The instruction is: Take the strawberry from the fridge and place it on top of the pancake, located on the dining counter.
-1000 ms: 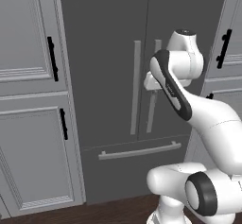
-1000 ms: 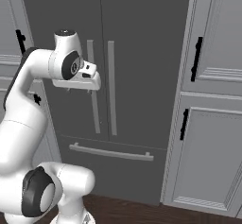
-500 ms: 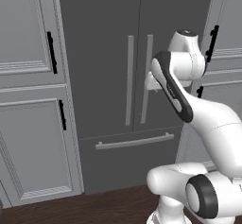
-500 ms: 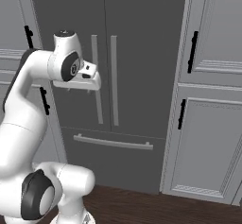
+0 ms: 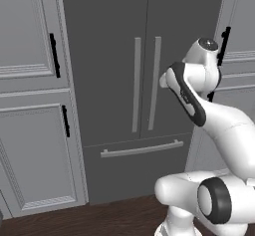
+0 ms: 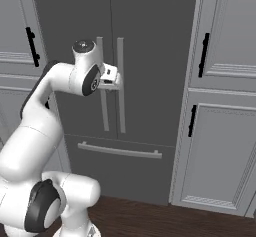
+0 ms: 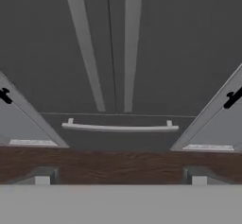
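Fridge (image 5: pixel 124 80) shut, both doors closed; interior hidden, strawberry not visible. Top of fridge cut off by frame. Two long vertical silver handles (image 5: pixel 146 83) at centre seam, one horizontal drawer handle (image 5: pixel 142 149) below. Light grey cabinets (image 5: pixel 35 105) flank fridge left and right; four black handles (image 6: pixel 204 55) counted in right base view. Gripper (image 7: pixel 120 180) fingers spread wide, empty, facing fridge front; in hand view fingertips (image 7: pixel 42 180) barely show at bottom edge.

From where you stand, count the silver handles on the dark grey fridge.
3. Two long vertical silver handles, the left one and the right one, flank the seam between the doors; a horizontal drawer handle lies below. Fridge doors closed.
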